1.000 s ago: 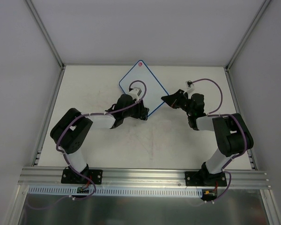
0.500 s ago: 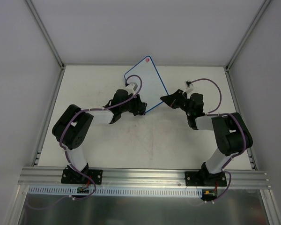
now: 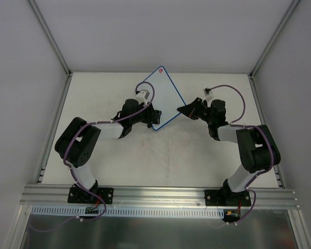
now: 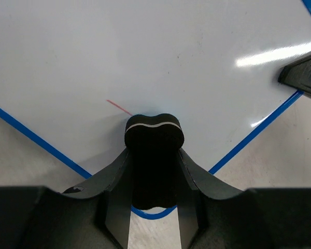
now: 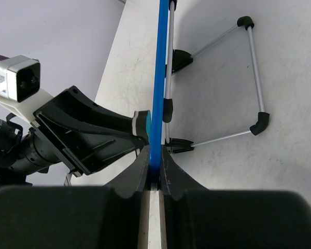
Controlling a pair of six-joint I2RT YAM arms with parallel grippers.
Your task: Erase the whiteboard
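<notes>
The whiteboard, white with a thin blue frame and a pink-red dot at its far corner, stands tilted at the table's back middle. My right gripper is shut on its right edge; in the right wrist view the blue frame runs edge-on between the fingers. My left gripper is shut on the black bone-shaped eraser, pressed against the board face near its lower corner. A short red stroke sits just left of the eraser tip. The right gripper's finger shows at the board's edge.
Behind the board, its wire stand with black tips rests on the table. Grey walls and aluminium posts close in the back and sides. A metal rail runs along the near edge.
The board has turned, its dotted corner swinging right then back to the middle. My left gripper with the eraser has moved slightly up and left, away from the board's lower corner. The right gripper has barely moved.
</notes>
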